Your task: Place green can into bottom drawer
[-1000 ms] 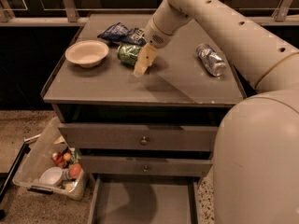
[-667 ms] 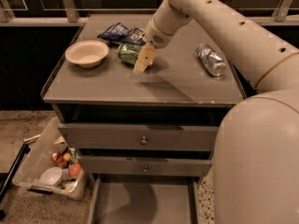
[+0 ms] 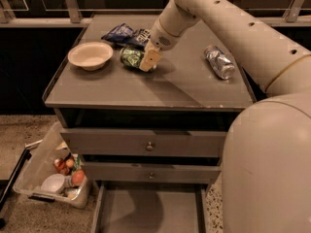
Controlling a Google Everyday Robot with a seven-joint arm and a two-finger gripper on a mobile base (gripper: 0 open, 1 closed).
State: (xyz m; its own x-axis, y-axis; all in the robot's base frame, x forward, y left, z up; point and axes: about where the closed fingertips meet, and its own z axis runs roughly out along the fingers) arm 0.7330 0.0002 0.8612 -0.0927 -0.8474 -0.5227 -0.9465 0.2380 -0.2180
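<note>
Gripper (image 3: 147, 61) against green can (image 3: 130, 57) on table (image 3: 146, 89); cannot tell if gripping. Risk: the can, lying on its side, rolls toward bowl (image 3: 90, 55) and never reaches bottom drawer (image 3: 148, 210).

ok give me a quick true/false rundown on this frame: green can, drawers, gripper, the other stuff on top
1. The green can lies on the cabinet top. True.
2. The bottom drawer is shut. False: it is pulled out, while the two knobbed drawers above are closed.
3. The gripper is down at the green can, on the cabinet top. True.
4. The silver can sits inside the bowl. False: it lies on the cabinet top, well apart from the bowl, on the other side of the gripper.
5. The blue bag is on the floor. False: it is on the cabinet top, behind the green can.
</note>
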